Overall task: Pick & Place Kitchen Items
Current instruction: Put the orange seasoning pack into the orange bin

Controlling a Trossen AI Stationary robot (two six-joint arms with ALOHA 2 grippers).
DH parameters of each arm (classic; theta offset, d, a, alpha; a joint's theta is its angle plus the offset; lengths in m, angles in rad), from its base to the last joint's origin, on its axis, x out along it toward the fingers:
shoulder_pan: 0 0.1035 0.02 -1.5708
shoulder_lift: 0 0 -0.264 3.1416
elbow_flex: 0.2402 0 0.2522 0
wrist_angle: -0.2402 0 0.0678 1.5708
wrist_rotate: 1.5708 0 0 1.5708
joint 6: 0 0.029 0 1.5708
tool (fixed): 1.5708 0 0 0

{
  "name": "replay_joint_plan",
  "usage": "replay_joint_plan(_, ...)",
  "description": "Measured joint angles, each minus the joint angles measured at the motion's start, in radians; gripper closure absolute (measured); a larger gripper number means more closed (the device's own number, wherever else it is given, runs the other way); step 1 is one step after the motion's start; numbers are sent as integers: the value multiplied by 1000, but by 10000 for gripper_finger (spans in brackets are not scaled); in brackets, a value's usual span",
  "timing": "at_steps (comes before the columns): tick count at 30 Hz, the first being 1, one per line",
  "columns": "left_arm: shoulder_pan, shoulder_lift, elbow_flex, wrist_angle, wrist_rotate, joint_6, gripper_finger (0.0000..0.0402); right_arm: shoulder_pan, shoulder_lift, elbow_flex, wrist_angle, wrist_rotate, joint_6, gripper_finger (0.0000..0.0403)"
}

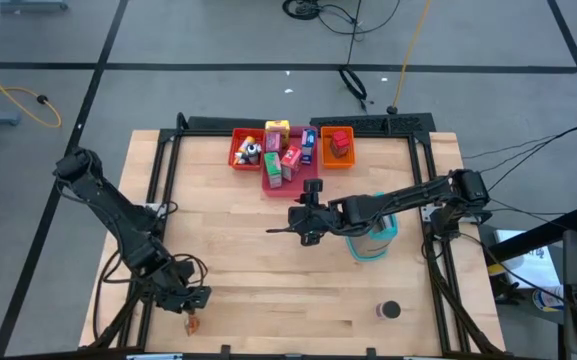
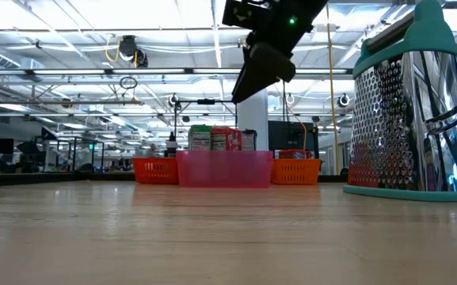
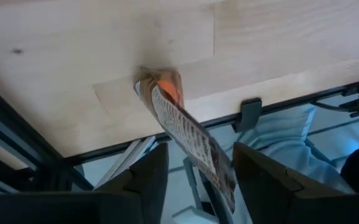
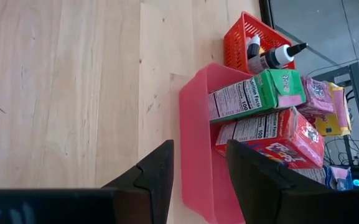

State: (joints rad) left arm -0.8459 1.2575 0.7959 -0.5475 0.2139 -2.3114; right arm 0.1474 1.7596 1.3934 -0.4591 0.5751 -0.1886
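An orange packet [image 3: 188, 134] with a printed label stands slanting at the table's near left edge [image 1: 193, 323], its far end on the wood. My left gripper [image 1: 193, 300] [image 3: 201, 152] has the packet between its fingers. My right gripper [image 1: 306, 215] [image 4: 199, 149] hangs open and empty above the table's middle, just on the near side of the pink tray [image 4: 195, 143]. That tray holds a green box [image 4: 254, 96] and a red box [image 4: 272, 134]. A dark round can [image 1: 389, 311] stands near the front right. My left gripper has the orange packet between its two fingers, which slant down toward the table's near edge and lie along it. The packet's near end [image 3: 226, 186] is in view between the fingertips. Its orange far end [image 3: 163, 90] rests on the table.
A red tray [image 1: 234, 140] with tiny bottles [image 4: 272, 57] and an orange tray [image 1: 323, 148] flank the pink one at the far edge. A teal-and-white grater [image 1: 373, 242] [image 2: 410, 111] stands under my right arm. Black frame rails border the table.
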Motion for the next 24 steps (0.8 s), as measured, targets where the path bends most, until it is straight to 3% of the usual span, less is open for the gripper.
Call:
replay_joint_plan(4, 0, 0, 0, 0, 22, -11, 271, 0, 0, 0, 0, 0, 0, 264)
replay_joint_plan(10, 0, 0, 0, -4, 22, 6, 390, 0, 0, 0, 0, 0, 0, 264)
replay_joint_plan(18, 4, -1, 0, -109, 22, 49, 400, 0, 0, 0, 2, 0, 0, 264)
replay_joint_plan(24, 26, -1, 0, -92, 12, 148, 401, 0, 0, 0, 21, 0, -8, 264)
